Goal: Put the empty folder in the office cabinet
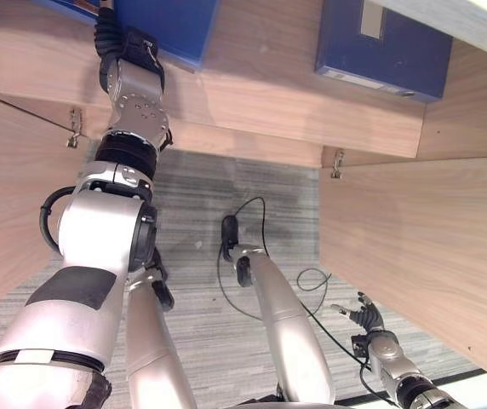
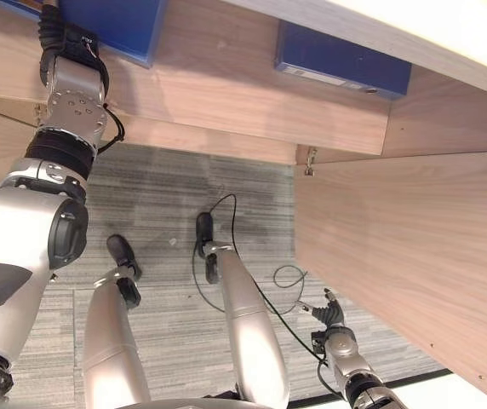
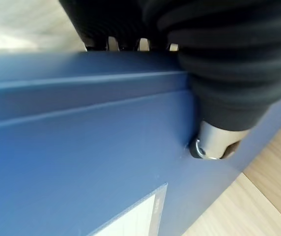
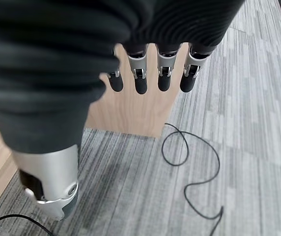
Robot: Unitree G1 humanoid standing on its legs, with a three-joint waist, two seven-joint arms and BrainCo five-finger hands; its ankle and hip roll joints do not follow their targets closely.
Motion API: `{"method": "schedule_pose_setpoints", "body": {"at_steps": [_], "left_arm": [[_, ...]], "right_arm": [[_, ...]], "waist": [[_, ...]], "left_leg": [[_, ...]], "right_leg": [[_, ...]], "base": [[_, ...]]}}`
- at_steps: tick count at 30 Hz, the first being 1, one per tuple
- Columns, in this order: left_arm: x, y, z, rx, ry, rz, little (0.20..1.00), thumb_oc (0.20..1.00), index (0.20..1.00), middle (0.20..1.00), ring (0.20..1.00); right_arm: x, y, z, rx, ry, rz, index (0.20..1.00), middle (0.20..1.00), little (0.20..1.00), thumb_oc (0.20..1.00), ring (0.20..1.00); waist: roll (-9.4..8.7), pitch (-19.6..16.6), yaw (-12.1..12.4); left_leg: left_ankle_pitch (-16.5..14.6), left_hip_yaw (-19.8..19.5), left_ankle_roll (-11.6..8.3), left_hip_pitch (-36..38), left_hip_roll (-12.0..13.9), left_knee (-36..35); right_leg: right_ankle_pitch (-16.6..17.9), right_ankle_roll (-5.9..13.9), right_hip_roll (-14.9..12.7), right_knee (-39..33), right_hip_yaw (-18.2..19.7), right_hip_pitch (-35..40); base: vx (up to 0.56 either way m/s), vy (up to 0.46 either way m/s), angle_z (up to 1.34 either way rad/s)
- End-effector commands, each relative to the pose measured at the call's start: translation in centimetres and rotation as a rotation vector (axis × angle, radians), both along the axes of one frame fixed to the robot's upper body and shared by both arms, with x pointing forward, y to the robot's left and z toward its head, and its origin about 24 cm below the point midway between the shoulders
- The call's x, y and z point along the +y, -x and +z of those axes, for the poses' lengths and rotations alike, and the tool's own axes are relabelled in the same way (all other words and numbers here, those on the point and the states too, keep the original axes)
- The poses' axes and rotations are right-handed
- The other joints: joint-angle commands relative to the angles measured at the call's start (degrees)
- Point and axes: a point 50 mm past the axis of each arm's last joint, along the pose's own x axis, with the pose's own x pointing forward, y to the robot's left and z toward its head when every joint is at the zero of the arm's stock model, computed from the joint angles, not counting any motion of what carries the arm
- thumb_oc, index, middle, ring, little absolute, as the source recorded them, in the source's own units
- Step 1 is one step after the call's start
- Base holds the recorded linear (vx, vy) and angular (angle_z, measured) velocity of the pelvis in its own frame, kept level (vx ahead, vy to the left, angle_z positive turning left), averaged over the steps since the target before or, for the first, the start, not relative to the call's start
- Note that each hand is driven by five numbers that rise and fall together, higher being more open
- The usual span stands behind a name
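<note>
A blue folder (image 1: 175,25) rests on the wooden cabinet shelf (image 1: 269,102) at the upper left. My left hand (image 1: 128,51) reaches up to its near edge. In the left wrist view the thumb (image 3: 214,142) presses on the folder's blue face (image 3: 81,157) while the fingers (image 3: 126,44) hook over its far edge, so the hand is shut on it. A white label shows on that face. My right hand (image 1: 364,313) hangs low at the right over the carpet, its fingers (image 4: 140,78) straight and holding nothing.
A second dark blue folder (image 1: 388,51) with a pale label lies flat on the same shelf to the right. Open cabinet doors flank me: one on the left (image 1: 5,187), one on the right (image 1: 422,247). Grey carpet (image 1: 226,187) lies below.
</note>
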Motion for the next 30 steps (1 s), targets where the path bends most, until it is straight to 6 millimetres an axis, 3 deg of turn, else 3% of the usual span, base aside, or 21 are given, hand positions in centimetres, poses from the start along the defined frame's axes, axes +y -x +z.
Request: {"method": "schedule_pose_setpoints", "body": {"at_steps": [1,16,19,21,26,30], "left_arm": [[2.3,1.2,3.5,-0.118,-0.011,0.067,0.200,0.200,0.200,0.200,0.200],[3.0,1.8,5.1,-0.172,0.025,0.074,0.200,0.200,0.200,0.200,0.200],[2.3,2.3,6.6,-0.235,0.037,0.066,0.200,0.200,0.200,0.200,0.200],[0.7,2.8,7.9,-0.306,0.081,0.030,0.200,0.200,0.200,0.200,0.200],[-1.7,3.1,8.7,-0.359,0.094,-0.025,0.200,0.200,0.200,0.200,0.200],[-1.8,3.0,8.1,-0.341,0.100,-0.023,0.200,0.200,0.200,0.200,0.200]], "right_arm": [[-2.5,0.3,1.2,-0.032,0.069,-0.008,1.000,1.000,1.000,1.000,1.000],[-2.7,-0.4,2.2,-0.068,0.110,0.059,1.000,1.000,1.000,1.000,1.000],[-3.3,0.0,2.2,-0.059,0.127,0.055,1.000,1.000,1.000,1.000,1.000],[-3.6,0.5,2.1,-0.051,0.138,0.053,1.000,1.000,1.000,1.000,1.000],[-3.6,0.4,2.3,-0.055,0.150,0.076,1.000,1.000,1.000,1.000,1.000],[-3.4,0.0,2.7,-0.071,0.167,0.115,1.000,1.000,1.000,1.000,1.000]], "waist": [[2.90,0.9,-2.3],[3.16,-0.2,-3.1],[3.13,-0.7,-3.3],[3.57,-1.3,-3.2],[3.88,-2.3,-3.5],[3.37,-2.4,-3.7]], "left_leg": [[-9.3,-4.0,-0.40,5.7,1.3,4.6],[-12.0,-5.0,0.16,0.3,3.2,10.3],[-11.4,-4.4,-0.07,1.1,3.6,8.1],[-11.1,-4.2,-0.20,1.5,3.3,7.2],[-11.0,-4.4,-0.54,1.8,3.2,6.8],[-11.1,-4.6,-0.73,2.0,3.5,7.0]], "right_leg": [[-3.3,3.43,1.7,3.5,5.9,3.8],[-3.8,3.12,2.6,6.0,5.2,-0.4],[-2.8,3.41,2.9,3.7,4.7,-0.2],[-2.4,3.46,2.9,2.9,4.6,-0.3],[-2.4,3.28,2.9,2.8,4.5,-0.2],[-2.3,3.12,2.8,2.6,4.5,-0.1]], "base": [[0.00,0.000,0.00],[0.03,-0.005,-0.05],[0.02,-0.021,-0.09],[0.00,-0.031,-0.06],[0.00,-0.007,0.00],[-0.01,-0.029,0.00]]}}
